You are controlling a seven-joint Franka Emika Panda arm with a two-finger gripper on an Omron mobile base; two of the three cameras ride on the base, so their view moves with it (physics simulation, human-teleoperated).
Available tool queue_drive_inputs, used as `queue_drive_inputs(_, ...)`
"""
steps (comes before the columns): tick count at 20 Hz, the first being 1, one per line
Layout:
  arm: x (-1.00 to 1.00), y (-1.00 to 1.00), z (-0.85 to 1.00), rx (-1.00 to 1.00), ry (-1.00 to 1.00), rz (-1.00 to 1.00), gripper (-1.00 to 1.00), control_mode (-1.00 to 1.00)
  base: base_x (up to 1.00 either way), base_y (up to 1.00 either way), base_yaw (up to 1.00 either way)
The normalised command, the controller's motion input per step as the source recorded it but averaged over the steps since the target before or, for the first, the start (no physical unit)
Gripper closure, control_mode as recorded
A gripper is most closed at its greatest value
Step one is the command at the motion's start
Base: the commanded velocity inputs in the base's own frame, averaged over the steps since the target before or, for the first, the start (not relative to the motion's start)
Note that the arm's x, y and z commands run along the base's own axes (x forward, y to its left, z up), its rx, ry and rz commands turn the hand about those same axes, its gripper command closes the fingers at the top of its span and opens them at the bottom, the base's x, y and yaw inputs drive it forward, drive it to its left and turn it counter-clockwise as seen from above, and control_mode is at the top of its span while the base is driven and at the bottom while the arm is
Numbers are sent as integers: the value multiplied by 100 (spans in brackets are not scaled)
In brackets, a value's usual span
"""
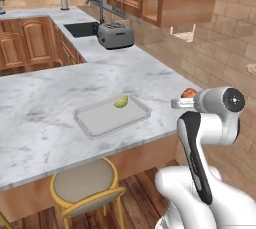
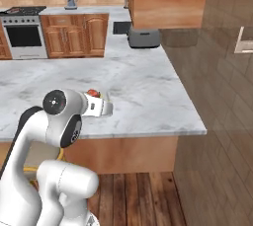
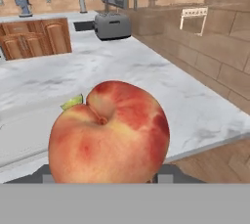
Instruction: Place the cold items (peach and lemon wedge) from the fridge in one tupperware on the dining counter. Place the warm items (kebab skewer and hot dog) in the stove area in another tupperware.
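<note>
One tupperware [image 1: 102,120], a shallow clear tray, sat on the marble desk [image 1: 45,108] near its front edge, and the only thing in it was the lemon wedge [image 1: 121,102], lying by the tray's far right corner. In the hand view a sliver of that wedge [image 3: 72,102] showed just behind the fruit. The peach [image 3: 110,132] was not in the tray: it sat between the fingers of the hand [image 3: 105,176], red and yellow with its stem dimple turned toward the camera, covering most of the space ahead of the fingertips. The hand was closed partway on the peach, its jaws pressed to either side of the fruit. From the left base view the peach [image 1: 189,93] appeared as a small red shape at the end of the hand [image 1: 181,102], over the desk's right end and to the right of the tupperware, not above it. From the right base view the peach [image 2: 92,93] peeked over the hand [image 2: 103,106], seen against the marble near the front edge. A grey toaster [image 1: 115,35] stood farther back on the desk by the wall, beside a dark sink [image 1: 80,29]. A round stool [image 1: 85,185] with a yellow frame stood under the desk's front overhang.
</note>
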Motion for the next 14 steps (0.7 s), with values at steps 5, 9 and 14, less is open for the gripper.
queue_drive_inputs(5, 36, -35, 8, 19, -21, 10, 100, -100, 7, -13, 3)
queue_drive_inputs(9, 59, -3, 0, 16, -22, 25, 100, -100, 0, 0, 0)
queue_drive_inputs(14, 66, 4, 0, 4, -1, 34, 100, -100, 0, 0, 0)
